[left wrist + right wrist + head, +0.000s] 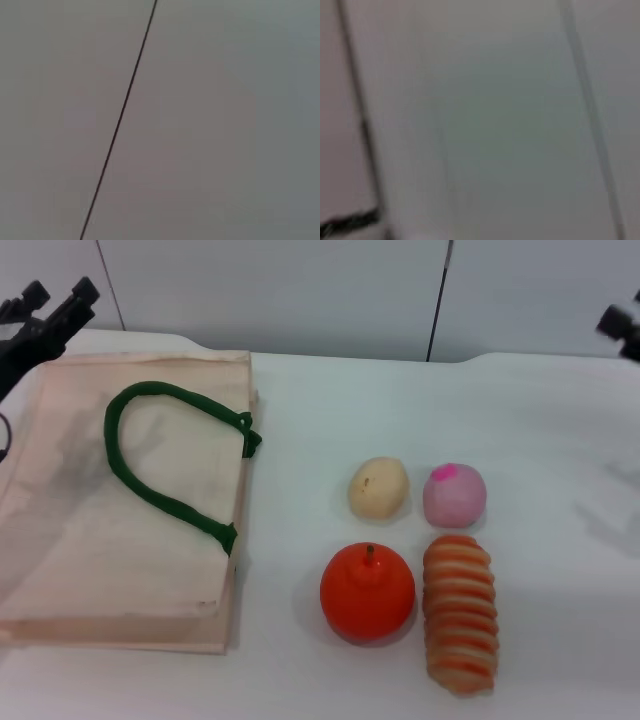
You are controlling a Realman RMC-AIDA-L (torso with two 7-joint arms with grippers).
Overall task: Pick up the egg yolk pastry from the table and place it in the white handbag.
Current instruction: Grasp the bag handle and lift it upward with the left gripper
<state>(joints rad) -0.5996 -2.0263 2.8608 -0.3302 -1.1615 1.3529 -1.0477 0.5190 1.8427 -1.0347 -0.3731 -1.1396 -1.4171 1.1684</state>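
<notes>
Head view: the egg yolk pastry [379,488] lies at center, the white handbag [120,500] at nine o'clock. The left gripper [40,315] sits at ten o'clock, prongs spread; the right gripper [622,328] at two o'clock, also open. Both stand well apart from the pastry. Wrist views: only blank panels.

Cloth white handbag [130,530] with woven green handles [165,455], matte egg yolk pastry [378,487], smooth white table [430,400].

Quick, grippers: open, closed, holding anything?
Left gripper: open, empty, above the handbag's far corner.
Right gripper: at the far right edge, open, empty.
</notes>
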